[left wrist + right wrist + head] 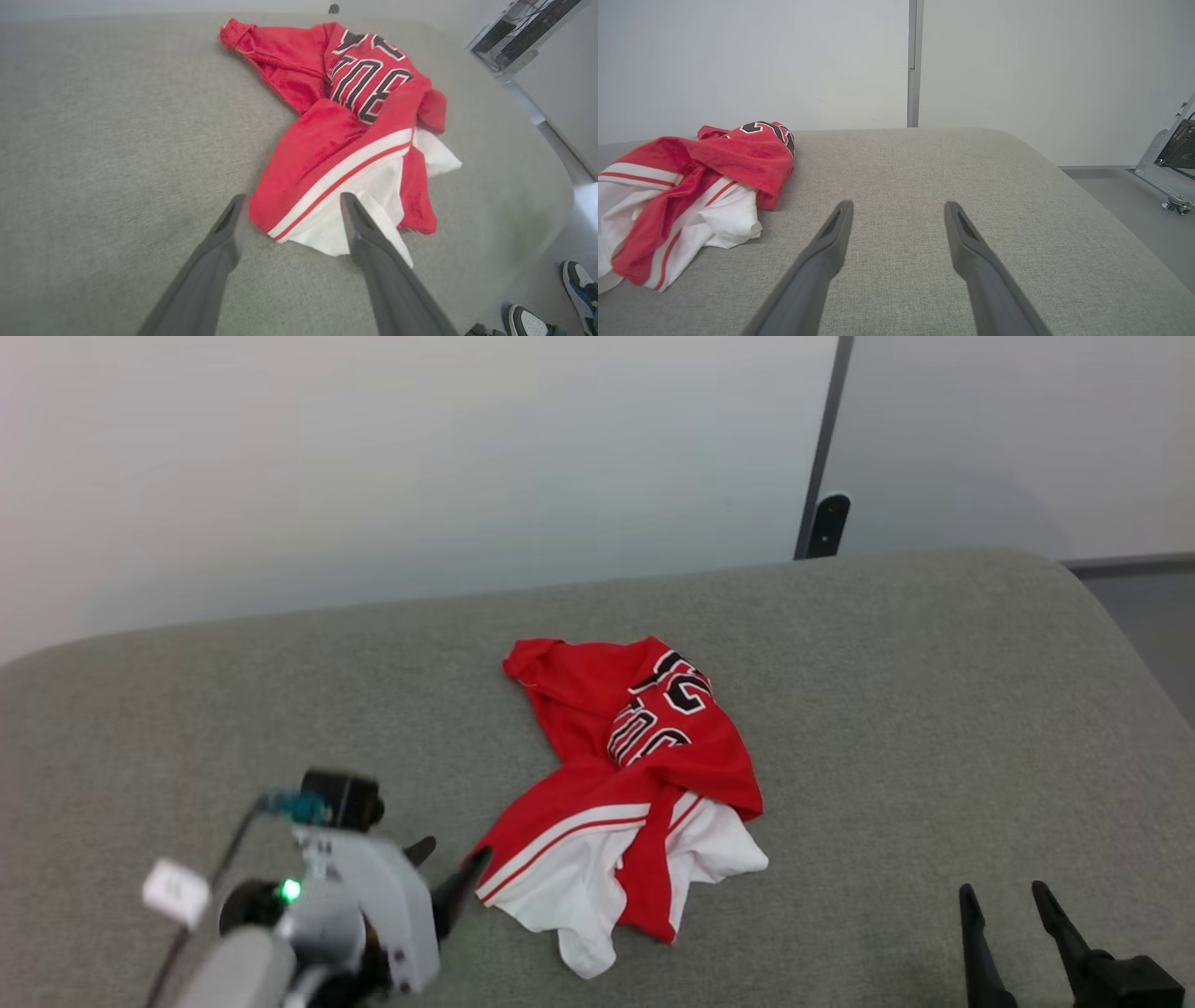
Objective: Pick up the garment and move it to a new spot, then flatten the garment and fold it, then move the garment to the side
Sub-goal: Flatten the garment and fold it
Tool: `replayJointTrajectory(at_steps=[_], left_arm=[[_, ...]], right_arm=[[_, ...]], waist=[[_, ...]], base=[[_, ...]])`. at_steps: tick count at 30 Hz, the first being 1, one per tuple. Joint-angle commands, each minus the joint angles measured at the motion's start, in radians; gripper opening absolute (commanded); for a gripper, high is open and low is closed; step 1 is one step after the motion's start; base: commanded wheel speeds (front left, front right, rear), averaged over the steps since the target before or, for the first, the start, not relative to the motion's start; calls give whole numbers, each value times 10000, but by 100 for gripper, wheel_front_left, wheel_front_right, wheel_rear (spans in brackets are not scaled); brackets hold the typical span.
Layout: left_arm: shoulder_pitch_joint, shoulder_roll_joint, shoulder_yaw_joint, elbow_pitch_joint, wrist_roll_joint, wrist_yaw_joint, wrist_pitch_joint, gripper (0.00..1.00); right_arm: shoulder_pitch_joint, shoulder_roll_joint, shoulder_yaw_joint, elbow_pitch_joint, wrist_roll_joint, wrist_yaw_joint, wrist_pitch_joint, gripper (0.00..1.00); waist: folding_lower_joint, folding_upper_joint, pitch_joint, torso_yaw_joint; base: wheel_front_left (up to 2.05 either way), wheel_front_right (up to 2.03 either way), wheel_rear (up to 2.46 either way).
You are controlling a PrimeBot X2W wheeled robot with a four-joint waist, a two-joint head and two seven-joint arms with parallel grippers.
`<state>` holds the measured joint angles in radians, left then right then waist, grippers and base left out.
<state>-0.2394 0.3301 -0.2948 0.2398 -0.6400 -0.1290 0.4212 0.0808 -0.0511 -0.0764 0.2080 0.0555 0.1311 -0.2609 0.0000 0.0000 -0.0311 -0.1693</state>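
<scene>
You have a grey fabric pad (233, 709) set against a pale wall (373, 457), with grey floor (1148, 616) past its right edge. Near the front edge at the left, the left gripper (457, 847) has its fingers spread, one tip just beside the garment (635, 775) and one over its white cloth. The garment lies crumpled mid-pad. It is red with white sleeves, red-white stripe trim and black, white-outlined characters too creased to read. At the front right, the right gripper (1004, 889) is spread too, over bare pad.
</scene>
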Motion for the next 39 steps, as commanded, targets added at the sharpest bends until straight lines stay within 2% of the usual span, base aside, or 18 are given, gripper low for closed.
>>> replayJointTrajectory(at_steps=[1, 3, 9, 13, 16, 23, 28, 38, 39], left_arm=[[-271, -42, 35, -44, -324, 35, 432, 100], [-687, 94, -121, -153, -609, 158, 1738, 100], [-1644, 149, -378, -290, -1278, 1199, 4780, 100], [-1973, 172, -702, -347, -1346, 1828, 6256, 100], [-2129, -4, -811, -492, -1503, 2107, 6864, 100], [-2307, -1, -1046, -275, -1365, 2393, 7343, 100], [-2294, -198, -1042, 50, -1574, 2679, 7617, 100], [-2296, -374, -991, 1158, -1599, 2437, 6969, 100], [-2304, -394, -994, 1279, -1618, 2390, 6919, 97]], right_arm=[[-154, 15, 62, 41, 89, -7, -27, 100], [-226, 13, 153, 137, 151, -7, -30, 100], [-555, 13, 441, 307, 367, -7, -42, 100], [-730, 12, 566, 465, 554, -7, -53, 100], [-832, 12, 636, 494, 683, -7, -55, 100], [-1019, 12, 781, 524, 879, -7, -58, 100], [-1136, 13, 851, 564, 984, -7, -59, 100], [-1327, 12, 955, 599, 1129, -7, -60, 100], [-1355, 13, 942, 610, 1139, -7, -60, 100]], waist=[[0, 0, 119, -117], [0, 0, 173, -190], [0, 0, 499, -487], [0, 0, 731, -710], [0, 0, 896, -868], [0, 0, 1210, -1183], [0, 0, 1347, -1291], [0, 0, 1585, -1318], [0, 0, 1594, -1298]], base=[[0, 0, 0], [0, 0, 0], [0, 0, 0], [0, 0, 0], [0, 0, 0], [0, 0, 0], [0, 0, 0], [0, 0, 0], [0, 0, 0]])
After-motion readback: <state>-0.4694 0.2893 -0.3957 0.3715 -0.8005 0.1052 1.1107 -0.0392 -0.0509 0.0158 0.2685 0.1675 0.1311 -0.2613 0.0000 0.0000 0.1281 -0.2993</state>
